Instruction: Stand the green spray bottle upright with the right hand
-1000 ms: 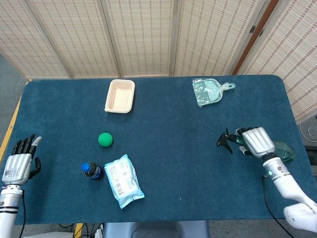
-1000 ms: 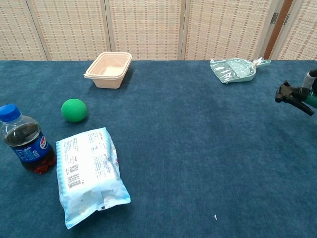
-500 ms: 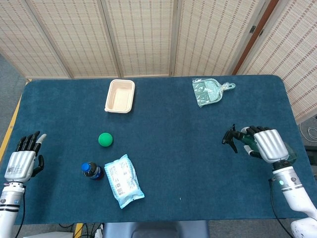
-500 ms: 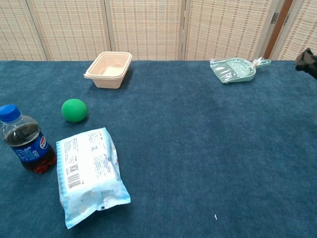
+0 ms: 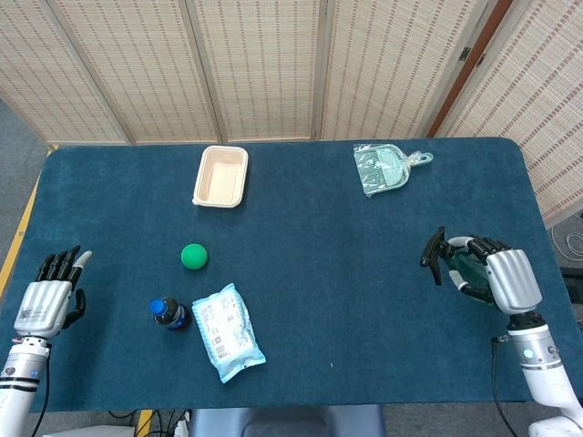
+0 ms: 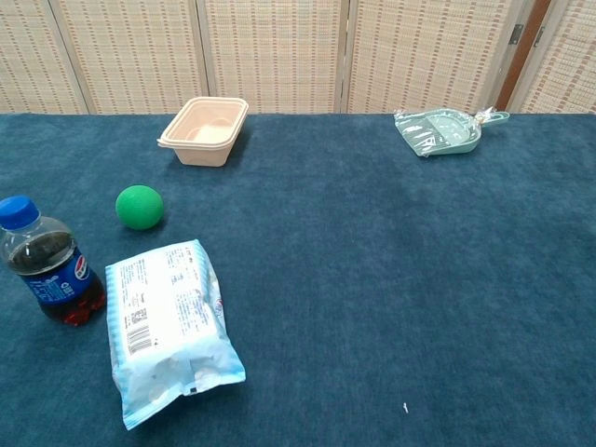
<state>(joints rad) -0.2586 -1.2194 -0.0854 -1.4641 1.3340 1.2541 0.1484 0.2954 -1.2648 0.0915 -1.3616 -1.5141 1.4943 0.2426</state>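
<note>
In the head view my right hand (image 5: pixel 496 278) grips the green spray bottle (image 5: pixel 460 265) at the table's right side. The bottle's black nozzle (image 5: pixel 433 251) sticks out to the left of the hand; most of the green body is hidden under the fingers. The bottle looks lifted off the cloth and tilted, though its exact angle is unclear. My left hand (image 5: pixel 50 299) hovers at the table's left edge, fingers apart, holding nothing. The chest view shows neither hand nor the bottle.
On the blue table (image 5: pixel 328 273) lie a green ball (image 5: pixel 193 256), a cola bottle (image 5: pixel 169 313), a white-blue packet (image 5: pixel 227 331), a beige tray (image 5: pixel 220 176) and a bagged teal dustpan (image 5: pixel 385 167). The chest view shows these too.
My right hand has moved toward the near edge, raising the spray bottle so its nozzle has left the chest view. The left hand drifted slightly rightward.
</note>
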